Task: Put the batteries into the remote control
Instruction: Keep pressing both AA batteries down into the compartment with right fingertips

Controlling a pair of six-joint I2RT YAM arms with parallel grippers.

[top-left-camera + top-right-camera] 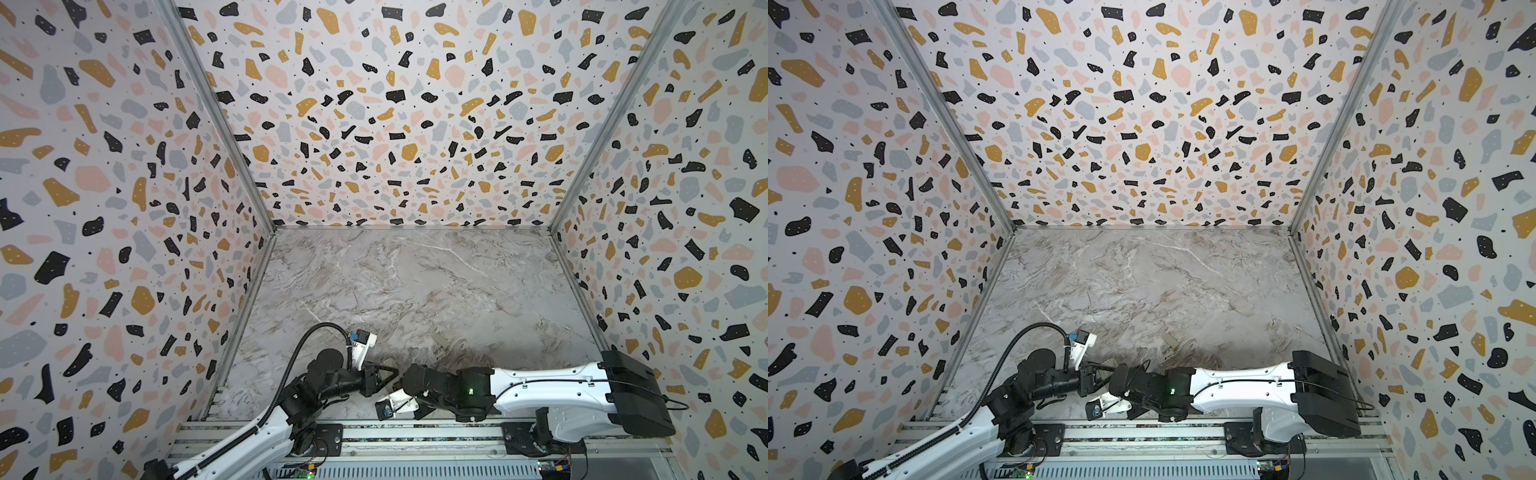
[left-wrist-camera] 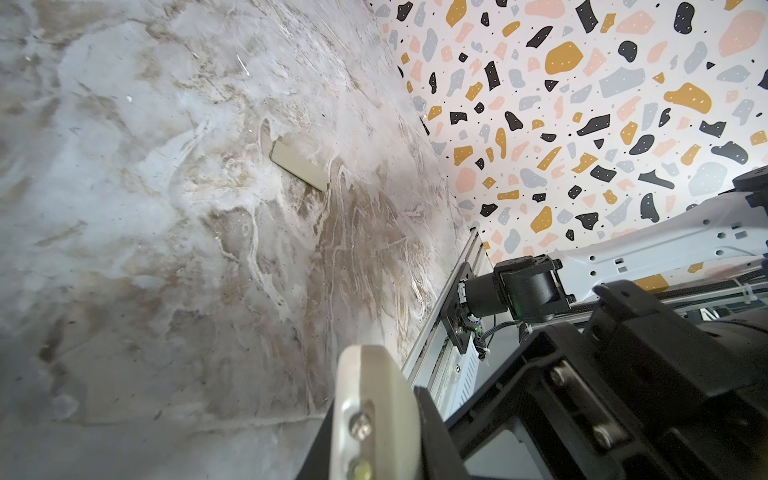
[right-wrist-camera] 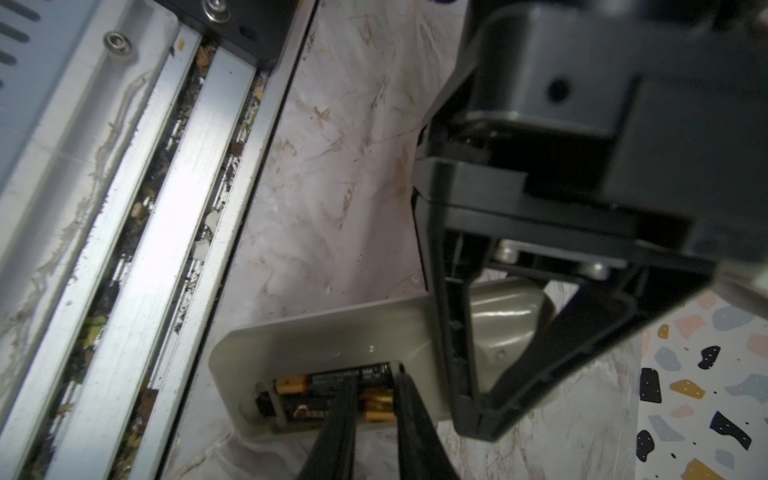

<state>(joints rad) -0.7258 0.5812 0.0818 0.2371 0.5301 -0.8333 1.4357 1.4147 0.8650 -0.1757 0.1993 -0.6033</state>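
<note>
L tool [image 1: 388,376] is clamping the remote [image 3: 324,336] tight, low centre in both top views. R tool [image 3: 377,386] is part open over 2nd battery [image 3: 376,409] at its gold end, gap narrow - inside the open compartment. 1st battery [image 3: 332,380] is sitting alongside.

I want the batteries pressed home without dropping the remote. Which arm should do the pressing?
Right, likely. The right hand is part open over a battery lying in the opened remote; the left hand is shut on the remote, steadying it.
</note>
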